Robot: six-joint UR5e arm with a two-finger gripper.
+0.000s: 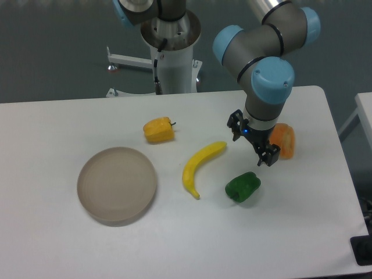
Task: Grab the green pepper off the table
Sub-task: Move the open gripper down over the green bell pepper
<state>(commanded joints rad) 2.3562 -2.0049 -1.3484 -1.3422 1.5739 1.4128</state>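
The green pepper (243, 187) is small, glossy and dark green, and lies on the white table (52, 250) right of centre, near the banana's lower end. My gripper (253, 145) hangs above and slightly behind the pepper, apart from it. Its two black fingers (270, 156) are spread and nothing is between them. The gripper stands between the banana's upper tip and the orange pepper.
A yellow banana (199, 167) lies just left of the green pepper. An orange pepper (285, 140) sits right behind the gripper. A yellow pepper (158, 129) lies further left. A round beige plate (117, 185) stands at the left.
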